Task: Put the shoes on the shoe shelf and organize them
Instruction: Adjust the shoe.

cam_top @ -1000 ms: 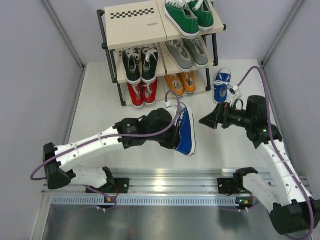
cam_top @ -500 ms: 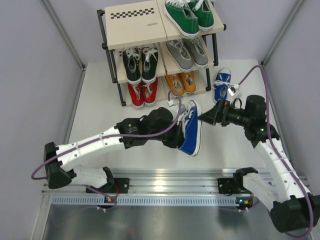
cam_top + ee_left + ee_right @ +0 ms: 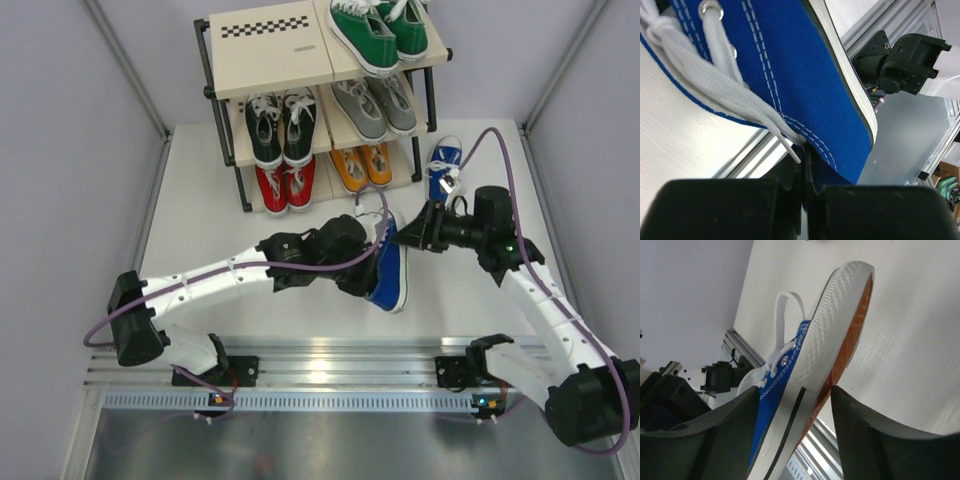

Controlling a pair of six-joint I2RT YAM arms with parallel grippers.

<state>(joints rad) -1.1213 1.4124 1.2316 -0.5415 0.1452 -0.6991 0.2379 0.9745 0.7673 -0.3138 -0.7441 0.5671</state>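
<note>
Left jaws clamped on blue shoe [image 3: 388, 268] canvas, aloft over desk [image 3: 200, 225], 5 o'clock of shoe shelf [image 3: 270, 62]. Right jaws part-open, straddling toe. Likely light; canvas soft, sole stiff: grip sole edges.

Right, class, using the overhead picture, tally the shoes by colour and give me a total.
green shoes: 2
black shoes: 2
grey shoes: 2
red shoes: 2
orange shoes: 2
blue shoes: 2
Total: 12
</note>
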